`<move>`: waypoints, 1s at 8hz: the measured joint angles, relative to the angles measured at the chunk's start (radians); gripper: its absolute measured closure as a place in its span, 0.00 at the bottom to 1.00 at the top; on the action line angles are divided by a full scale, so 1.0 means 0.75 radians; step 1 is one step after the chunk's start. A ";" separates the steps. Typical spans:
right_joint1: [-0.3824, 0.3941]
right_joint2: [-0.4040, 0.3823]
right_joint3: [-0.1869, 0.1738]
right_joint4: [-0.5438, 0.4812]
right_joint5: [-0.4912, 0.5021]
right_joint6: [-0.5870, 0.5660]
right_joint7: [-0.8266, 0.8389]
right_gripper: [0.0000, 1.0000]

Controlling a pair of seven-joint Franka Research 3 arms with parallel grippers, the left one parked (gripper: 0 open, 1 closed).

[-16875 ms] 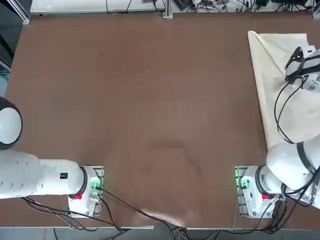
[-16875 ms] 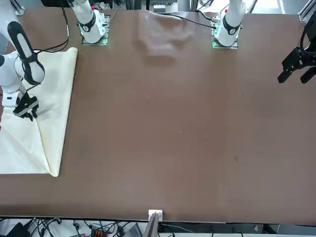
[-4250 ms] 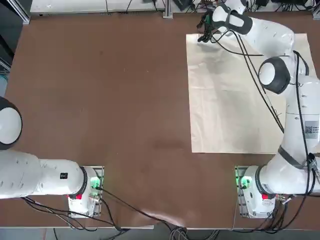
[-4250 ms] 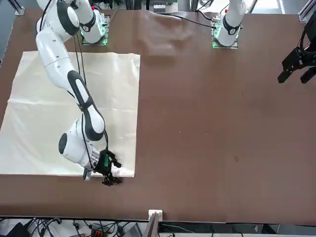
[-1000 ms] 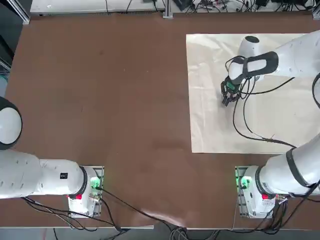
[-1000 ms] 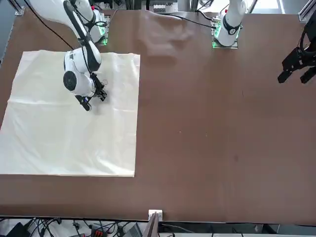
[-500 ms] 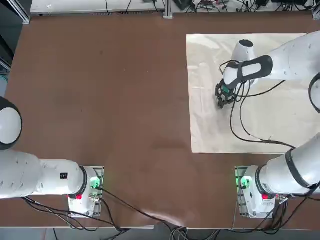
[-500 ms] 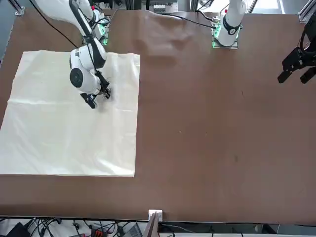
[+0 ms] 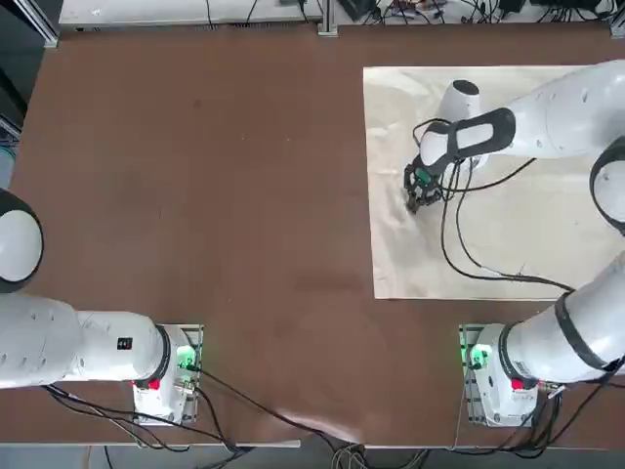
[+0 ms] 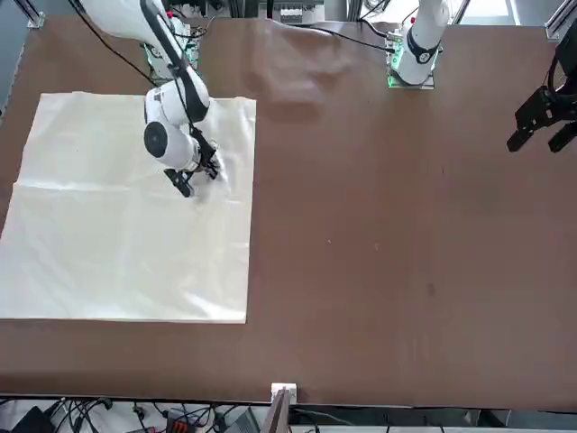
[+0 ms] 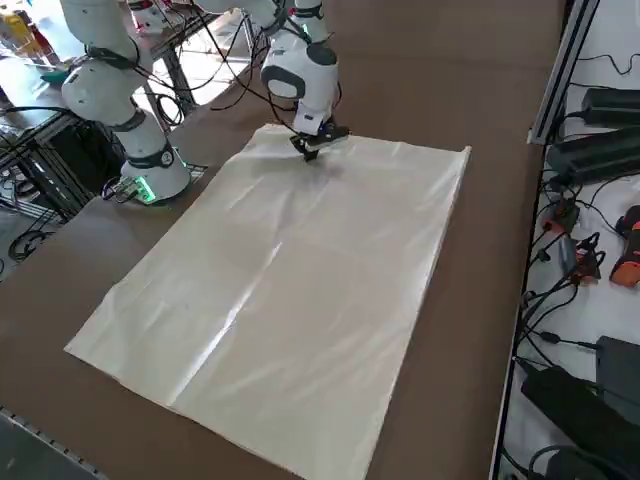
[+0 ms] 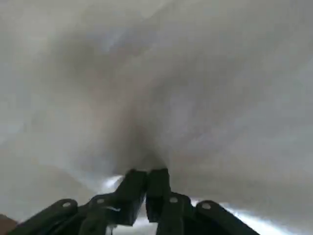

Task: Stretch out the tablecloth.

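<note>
Cloth: As it lies now, the thin cream fabric tablecloth (image 9: 483, 186) is opened out as one flat rectangle on the robot's right part of the brown surface (image 9: 215, 166), with only soft creases across it.
Tool: the black two-finger tool of the right arm (image 9: 414, 194) is low over the cloth near its inner long edge, fingers (image 12: 146, 188) pressed together (no fold of cloth is visible between them).
Reason: I judge the closed tool serves to press or smooth the cloth, not to pull it.
Around: the arm's black cable (image 9: 454, 249) hangs over the cloth.
Obstacles: nothing else stands on the cloth.
</note>
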 joint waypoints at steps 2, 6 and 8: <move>0.069 0.055 0.001 0.080 0.076 0.013 0.005 0.88; 0.178 0.183 0.001 0.289 0.101 0.019 0.165 0.88; 0.207 0.216 0.001 0.406 0.101 -0.027 0.253 0.85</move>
